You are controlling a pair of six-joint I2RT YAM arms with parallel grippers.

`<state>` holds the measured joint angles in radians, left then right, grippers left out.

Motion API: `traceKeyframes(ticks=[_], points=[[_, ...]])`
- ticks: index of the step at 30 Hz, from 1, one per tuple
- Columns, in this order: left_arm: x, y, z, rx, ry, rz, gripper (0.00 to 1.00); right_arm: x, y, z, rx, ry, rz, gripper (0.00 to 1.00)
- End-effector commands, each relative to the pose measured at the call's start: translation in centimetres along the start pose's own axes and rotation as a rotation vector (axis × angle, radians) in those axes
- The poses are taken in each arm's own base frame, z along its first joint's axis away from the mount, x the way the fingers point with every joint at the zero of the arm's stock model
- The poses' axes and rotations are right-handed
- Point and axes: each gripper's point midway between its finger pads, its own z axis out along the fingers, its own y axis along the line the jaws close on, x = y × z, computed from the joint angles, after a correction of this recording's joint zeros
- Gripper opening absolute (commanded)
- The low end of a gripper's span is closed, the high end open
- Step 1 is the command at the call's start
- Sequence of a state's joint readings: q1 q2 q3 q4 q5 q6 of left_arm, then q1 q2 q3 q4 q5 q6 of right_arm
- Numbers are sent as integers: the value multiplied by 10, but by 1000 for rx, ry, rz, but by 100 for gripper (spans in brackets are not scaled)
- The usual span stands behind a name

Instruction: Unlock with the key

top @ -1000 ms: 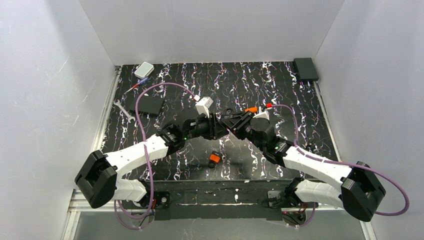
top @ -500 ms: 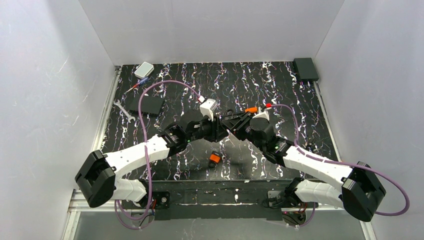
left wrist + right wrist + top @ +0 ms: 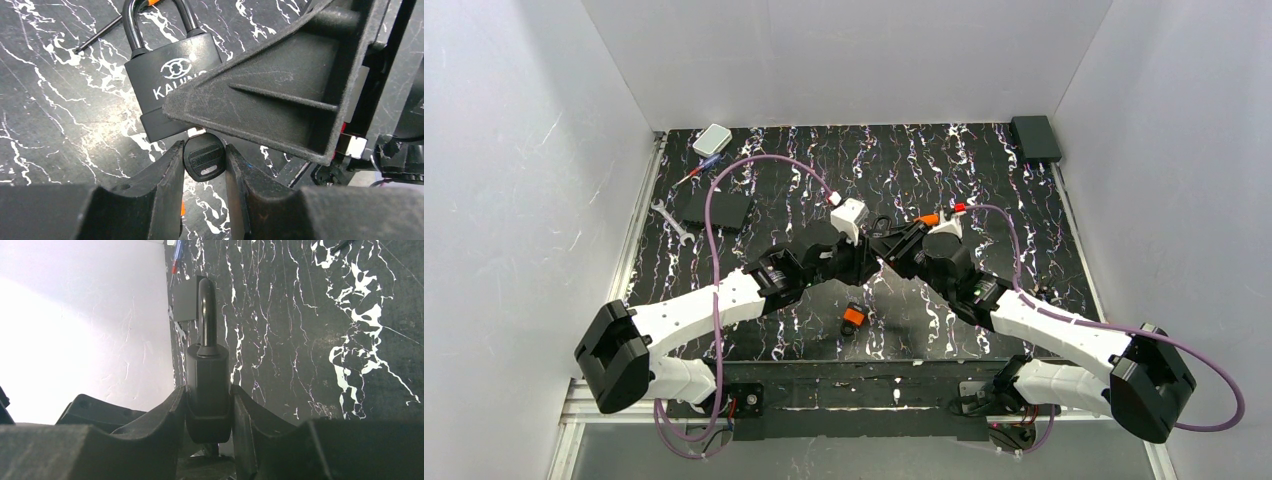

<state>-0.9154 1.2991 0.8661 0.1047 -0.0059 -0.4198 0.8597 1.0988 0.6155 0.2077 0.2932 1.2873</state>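
My left gripper (image 3: 204,152) is shut on the key (image 3: 204,156), pinching its rounded black head between both fingers. The pale blade points up into the underside of a black padlock (image 3: 162,82) and is almost wholly hidden there. My right gripper (image 3: 207,397) is shut on that padlock (image 3: 207,380), clamping the sides of its body, with the shackle (image 3: 207,310) pointing away from the camera. Both shackle legs look seated in the body. In the top view the two grippers (image 3: 871,256) (image 3: 894,250) meet nose to nose above the middle of the table.
A small orange padlock (image 3: 854,318) lies on the table near the front. An orange-handled screwdriver (image 3: 927,218) lies just behind the grippers. At the back left are a silver wrench (image 3: 669,220), a black box (image 3: 717,208) and a white box (image 3: 712,139); another black box (image 3: 1035,137) sits back right.
My left wrist has rolled, its white camera block swinging right, and its forearm has shifted right. The key stays at the padlock. The right arm has hardly moved.
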Motion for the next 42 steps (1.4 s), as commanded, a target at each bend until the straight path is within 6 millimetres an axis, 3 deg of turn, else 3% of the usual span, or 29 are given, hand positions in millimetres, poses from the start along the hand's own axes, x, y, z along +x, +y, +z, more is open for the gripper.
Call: traceKeyframes(ticks=[1,15,36,42], points=[[-30,14,-3,-125,-68,109,0,-4,53,-10,-131,3,16,1],[-48,20,-11,-222,-95,294,0,-3,51,-9,-91,8,-2,1],[-49,28,-15,-427,-54,629,0,-2,43,-6,24,-9,-14,1],[-43,18,-20,-368,-35,595,0,-5,44,-8,14,-22,-12,1]])
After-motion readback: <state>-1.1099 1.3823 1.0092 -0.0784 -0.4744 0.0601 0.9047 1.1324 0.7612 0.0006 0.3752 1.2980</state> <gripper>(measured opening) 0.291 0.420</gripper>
